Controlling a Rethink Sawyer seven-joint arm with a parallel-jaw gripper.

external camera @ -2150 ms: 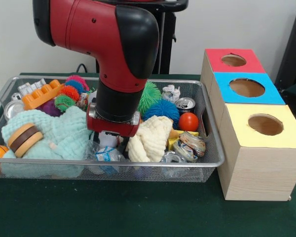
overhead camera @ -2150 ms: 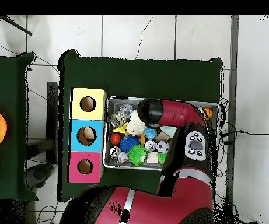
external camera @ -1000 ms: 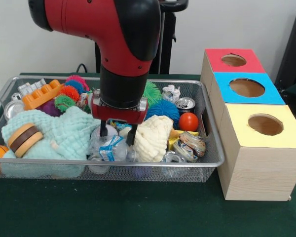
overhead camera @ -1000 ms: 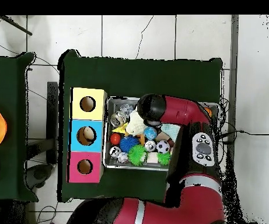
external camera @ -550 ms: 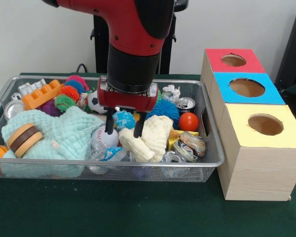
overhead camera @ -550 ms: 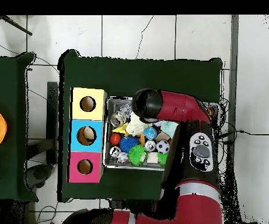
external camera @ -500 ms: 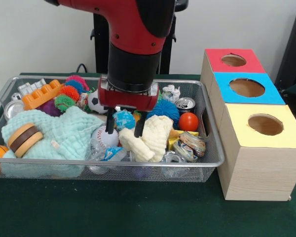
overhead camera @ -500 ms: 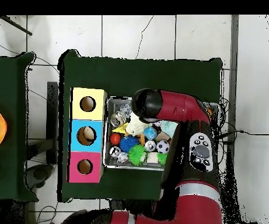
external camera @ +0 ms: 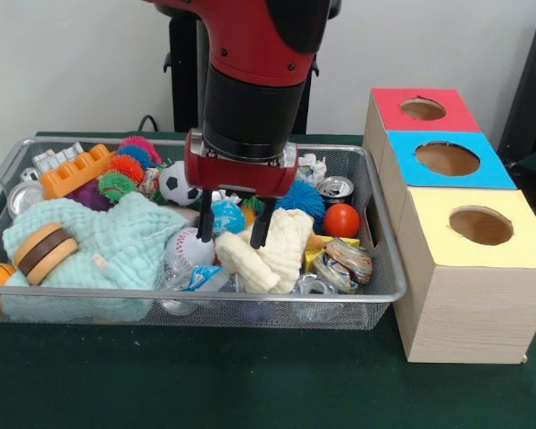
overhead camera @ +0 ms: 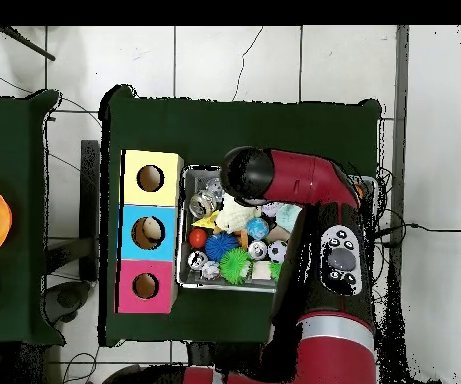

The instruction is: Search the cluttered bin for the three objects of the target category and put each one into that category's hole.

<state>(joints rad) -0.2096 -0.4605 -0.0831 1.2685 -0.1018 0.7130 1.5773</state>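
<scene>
Green table [external camera: 250, 393], wire bin [external camera: 375, 268] crammed with balls, cloths, cans, fingers [external camera: 260, 231] spread empty above cream cloth [external camera: 272, 250]

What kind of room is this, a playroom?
More likely a robot test lab: a red robot arm over a wire bin of toys, and wooden boxes with coloured tops and holes for sorting.

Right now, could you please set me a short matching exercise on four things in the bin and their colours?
Things:
1. cloth
2. toy brick
3. ball beside the can
4. spiky ball under the arm

Colours:
A. blue
B. mint green
C. red
D. orange

Pairs: 1-B, 2-D, 3-C, 4-A
</scene>
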